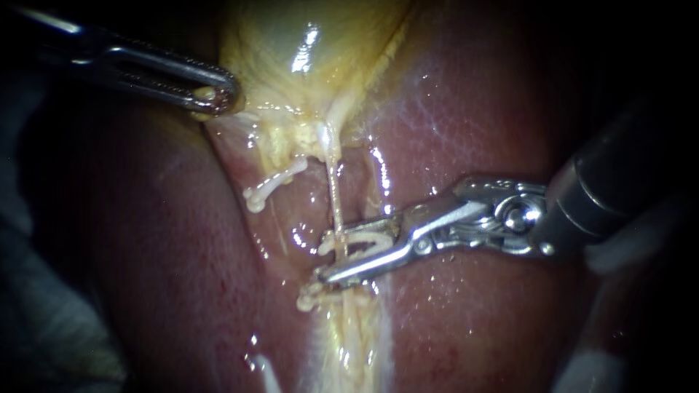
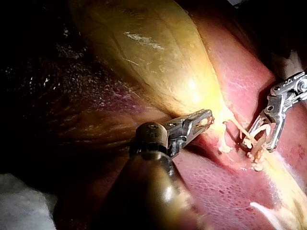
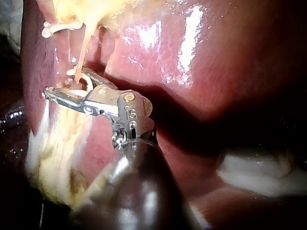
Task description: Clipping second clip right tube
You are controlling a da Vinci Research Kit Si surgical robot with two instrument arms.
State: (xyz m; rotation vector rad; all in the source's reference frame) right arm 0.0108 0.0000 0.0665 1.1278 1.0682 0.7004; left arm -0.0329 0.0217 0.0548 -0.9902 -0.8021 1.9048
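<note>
Nearest the endoscope, the dark, thick shaft of my right instrument (image 1: pixel 331 255) is coming in from the right and ending in two long steel jaws. Those jaws are standing partly open, one on each side of the right tube (image 1: pixel 335 193) — a thin, pale, thread-like strand running down from the yellow gallbladder (image 1: pixel 291 44) across the glossy red-brown liver (image 1: pixel 473 109). A small white plastic clip (image 1: pixel 360 240) is lying between the jaws and straddling the tube. A gap is showing between its two legs, so I am reading the jaws as open around it, not pinching it.

The tube's long axis is running up and down the endoscope view, and the jaws are crossing it nearly square from the right. Just below them on the same strand a lower white clip (image 1: pixel 312 297) is sitting, near the lower jaw's tip but apart from it. A third white clip (image 1: pixel 273 187) is lying off to the left.

My left instrument (image 1: pixel 215 94), a slotted steel tool at the upper left, is holding its jaws closed on the edge of the gallbladder, well apart from the tube. The right instrument is therefore the nearer one — and I am judging that the coming squeeze depends on the tube lying fully inside the clip's legs, clear of the lower clip.
</note>
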